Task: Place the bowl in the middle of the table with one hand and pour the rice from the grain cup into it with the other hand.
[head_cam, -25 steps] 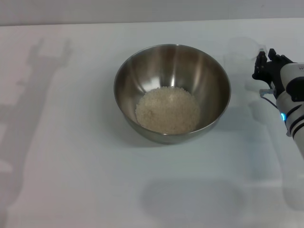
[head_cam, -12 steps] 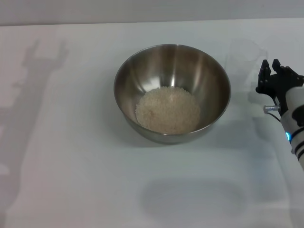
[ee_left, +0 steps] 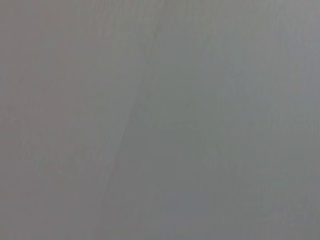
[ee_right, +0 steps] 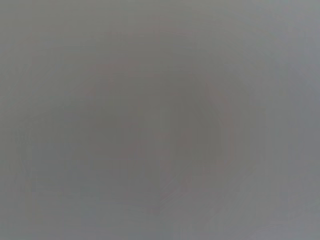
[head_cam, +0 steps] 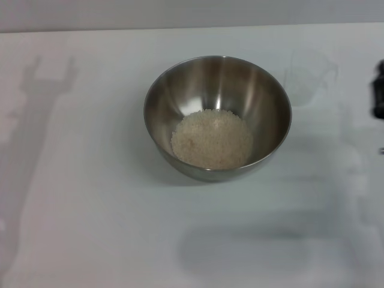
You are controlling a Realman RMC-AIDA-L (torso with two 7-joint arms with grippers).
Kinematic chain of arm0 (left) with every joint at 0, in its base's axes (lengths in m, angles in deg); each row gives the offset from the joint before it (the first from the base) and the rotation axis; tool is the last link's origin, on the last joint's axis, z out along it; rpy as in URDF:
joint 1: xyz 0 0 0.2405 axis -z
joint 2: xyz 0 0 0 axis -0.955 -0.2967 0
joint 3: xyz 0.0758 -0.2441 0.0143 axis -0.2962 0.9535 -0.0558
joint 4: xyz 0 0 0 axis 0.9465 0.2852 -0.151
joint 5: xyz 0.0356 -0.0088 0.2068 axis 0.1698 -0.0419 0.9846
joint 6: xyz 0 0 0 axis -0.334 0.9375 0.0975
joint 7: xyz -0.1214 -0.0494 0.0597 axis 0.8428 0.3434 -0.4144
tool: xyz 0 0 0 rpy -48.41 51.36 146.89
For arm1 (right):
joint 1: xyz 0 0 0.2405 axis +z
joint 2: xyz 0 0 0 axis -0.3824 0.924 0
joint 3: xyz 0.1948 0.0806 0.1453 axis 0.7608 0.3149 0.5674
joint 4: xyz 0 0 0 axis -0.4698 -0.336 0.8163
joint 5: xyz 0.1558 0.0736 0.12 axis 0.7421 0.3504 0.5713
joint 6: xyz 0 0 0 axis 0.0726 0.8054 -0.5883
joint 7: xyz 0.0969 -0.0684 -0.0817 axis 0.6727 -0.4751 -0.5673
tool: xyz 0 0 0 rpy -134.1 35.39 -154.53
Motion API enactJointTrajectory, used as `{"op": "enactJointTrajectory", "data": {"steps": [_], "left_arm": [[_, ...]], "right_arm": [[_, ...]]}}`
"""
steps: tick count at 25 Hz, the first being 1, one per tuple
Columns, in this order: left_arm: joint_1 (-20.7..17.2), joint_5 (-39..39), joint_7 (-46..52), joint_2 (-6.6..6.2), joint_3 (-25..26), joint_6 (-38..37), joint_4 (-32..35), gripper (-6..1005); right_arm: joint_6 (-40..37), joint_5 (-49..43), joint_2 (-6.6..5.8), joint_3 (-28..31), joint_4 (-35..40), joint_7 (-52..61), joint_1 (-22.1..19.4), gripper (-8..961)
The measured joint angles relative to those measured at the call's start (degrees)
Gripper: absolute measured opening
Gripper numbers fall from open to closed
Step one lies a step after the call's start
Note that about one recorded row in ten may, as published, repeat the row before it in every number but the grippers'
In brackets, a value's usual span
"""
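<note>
Rice lay heaped in the bowl at mid-table, pour apparently finished.
The emptied cup stood upright between the bowl and the right gripper, apart from it at the frame edge; its grip state couldn't be told, and the left hand was unseen.

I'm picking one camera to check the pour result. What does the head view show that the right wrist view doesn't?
Only the head view shows the scene: the bowl mid-table holding the rice, the grain cup standing apart beyond the bowl on the robot's right, seemingly empty, and the right gripper at the right edge, clear of the cup. The left gripper is not in view. The right wrist view shows only a featureless grey field, adding nothing. They share no identifiable object, except perhaps the table.
</note>
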Motion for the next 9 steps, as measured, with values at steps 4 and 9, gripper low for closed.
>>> {"op": "enactJointTrajectory", "data": {"steps": [4, 9], "left_arm": [[-0.60, 0.05, -0.07, 0.06, -0.18, -0.91, 0.59, 798], [-0.69, 0.02, -0.17, 0.11, -0.21, -2.96, 2.83, 798]], "right_arm": [[-8.41, -0.37, -0.13, 0.18, 3.76, 3.38, 0.69, 452], [-9.42, 0.14, -0.21, 1.34, 8.71, 5.95, 5.70, 452]]}}
